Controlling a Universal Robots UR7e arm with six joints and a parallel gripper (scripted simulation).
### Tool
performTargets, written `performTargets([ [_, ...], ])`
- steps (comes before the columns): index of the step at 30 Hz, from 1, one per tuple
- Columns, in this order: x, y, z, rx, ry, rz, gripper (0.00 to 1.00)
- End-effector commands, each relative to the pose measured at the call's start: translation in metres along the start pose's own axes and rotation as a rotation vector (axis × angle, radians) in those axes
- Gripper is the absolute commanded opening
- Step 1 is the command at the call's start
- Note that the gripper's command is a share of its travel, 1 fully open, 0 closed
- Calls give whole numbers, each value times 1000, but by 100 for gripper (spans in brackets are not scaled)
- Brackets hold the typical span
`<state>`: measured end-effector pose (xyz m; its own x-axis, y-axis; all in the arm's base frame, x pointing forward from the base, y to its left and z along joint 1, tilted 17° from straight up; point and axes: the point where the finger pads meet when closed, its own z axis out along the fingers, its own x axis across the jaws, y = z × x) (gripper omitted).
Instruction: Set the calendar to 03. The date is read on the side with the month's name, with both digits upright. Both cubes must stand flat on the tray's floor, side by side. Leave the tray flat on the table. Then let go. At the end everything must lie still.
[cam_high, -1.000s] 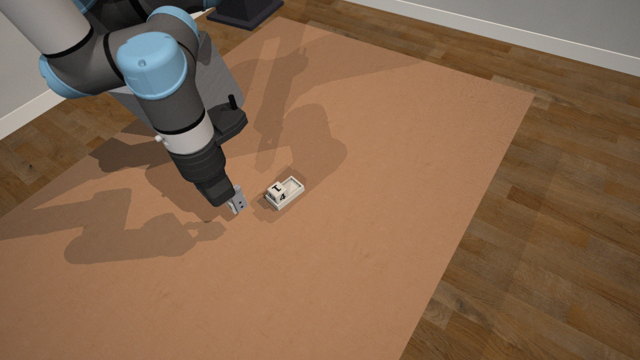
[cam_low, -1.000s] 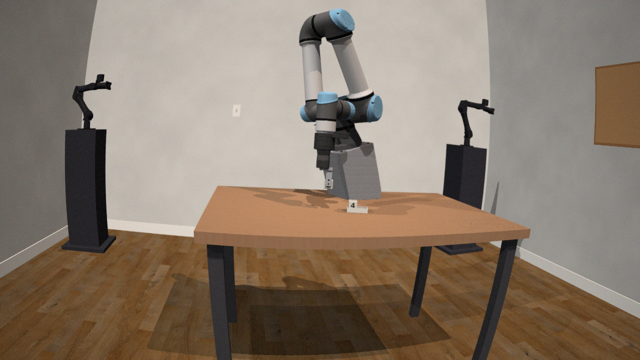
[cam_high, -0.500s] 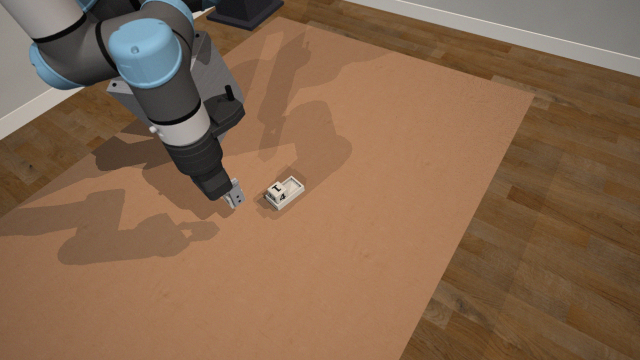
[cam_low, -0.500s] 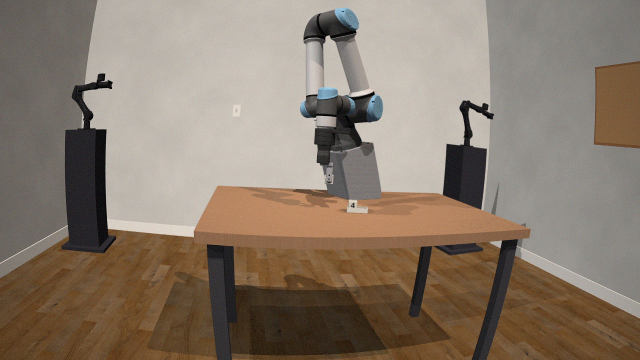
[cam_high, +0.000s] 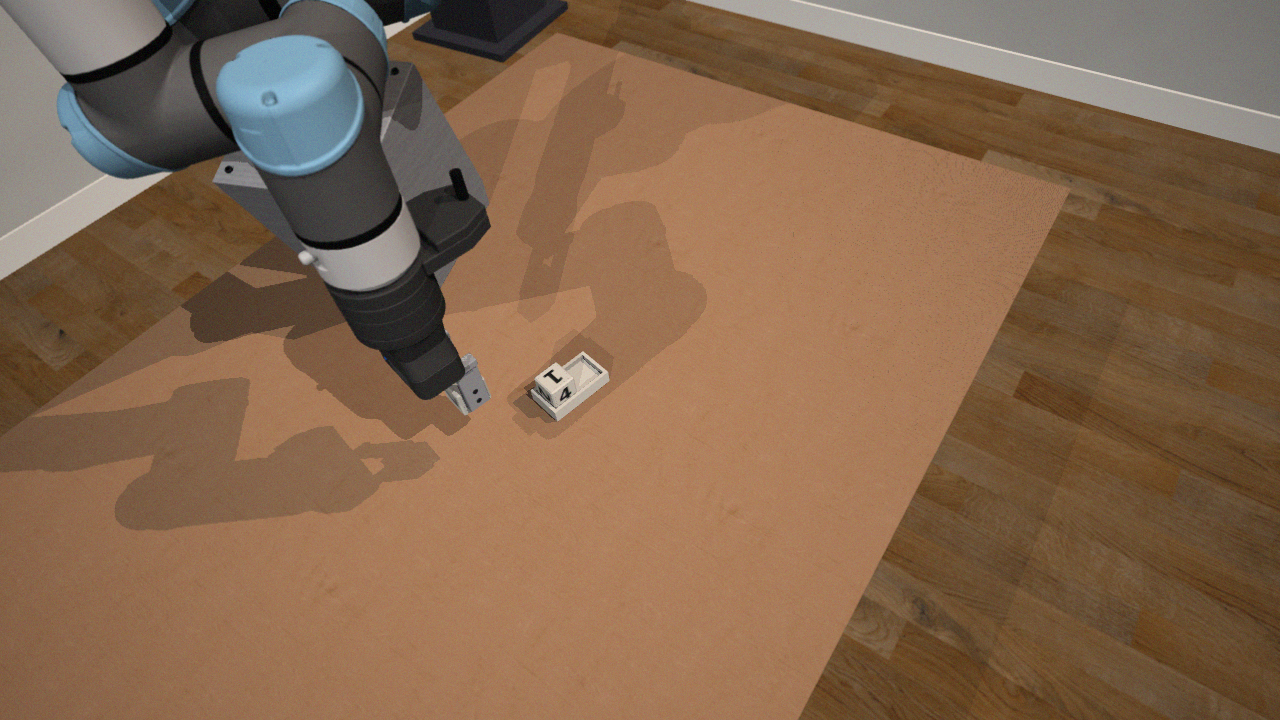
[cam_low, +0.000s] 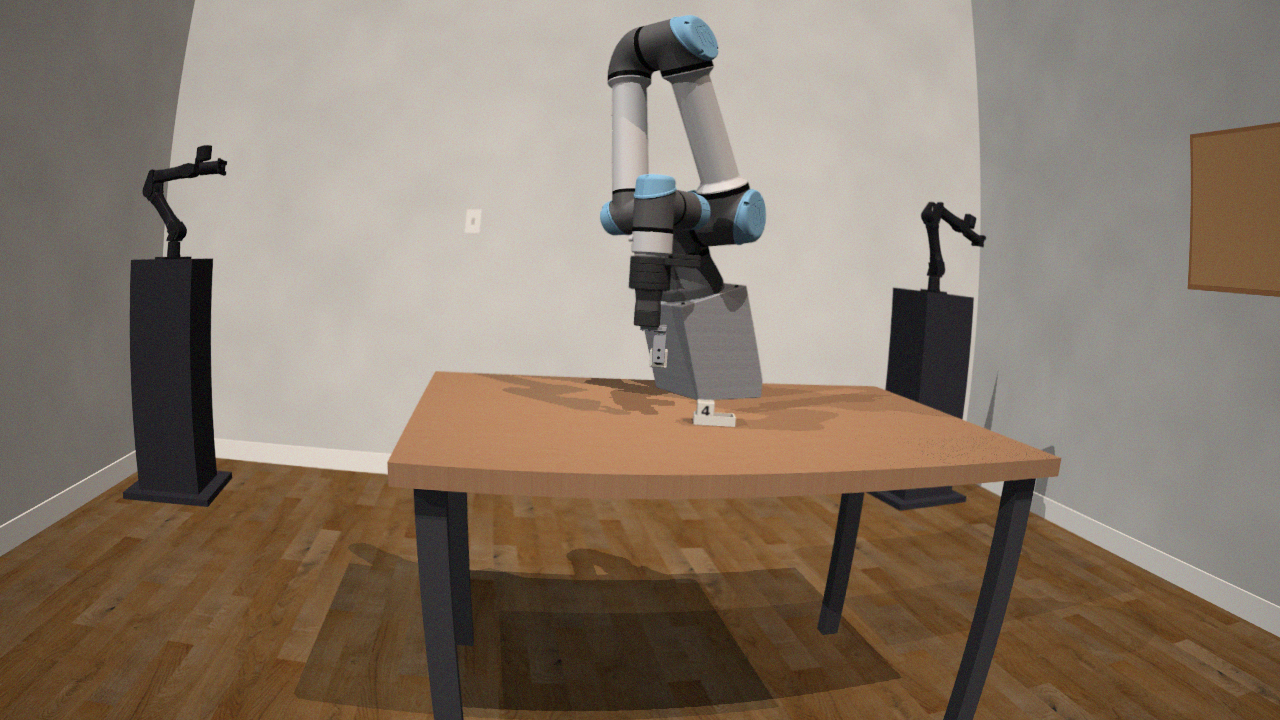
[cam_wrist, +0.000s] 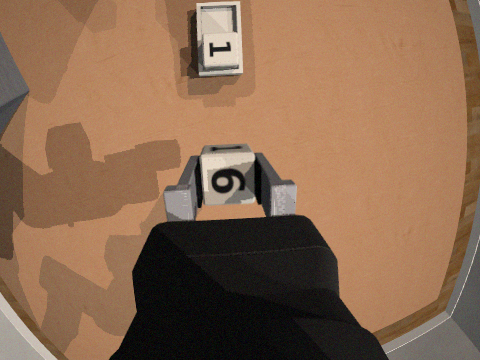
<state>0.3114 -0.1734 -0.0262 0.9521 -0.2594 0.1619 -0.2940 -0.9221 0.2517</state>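
A small white tray (cam_high: 576, 384) lies flat on the table. One white cube (cam_high: 554, 383) stands in its near half, with a 1 on top and a 4 on the side; the far half is empty. The tray also shows in the wrist view (cam_wrist: 219, 38) and in the exterior view (cam_low: 714, 416). My gripper (cam_wrist: 227, 169) (cam_high: 469, 392) is shut on a second white cube (cam_wrist: 227, 182) whose upper face reads 6 or 9. It holds the cube above the table, left of the tray and apart from it.
The grey robot base (cam_low: 711, 344) stands at the table's back edge behind the tray. Two black pedestals with small arms (cam_low: 170, 358) (cam_low: 930, 358) stand on the floor to either side.
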Motion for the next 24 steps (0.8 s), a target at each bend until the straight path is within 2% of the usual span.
performTargets([
  [1, 0, -4, 0, 0, -1, -2, 60],
  [6, 4, -20, -1, 2, -1, -2, 60],
  [17, 3, -108, -8, 2, -1, -8, 60],
  [19, 3, -108, -8, 2, -1, -8, 60],
  [24, 0, -127, -10, -1, 2, -10, 60],
])
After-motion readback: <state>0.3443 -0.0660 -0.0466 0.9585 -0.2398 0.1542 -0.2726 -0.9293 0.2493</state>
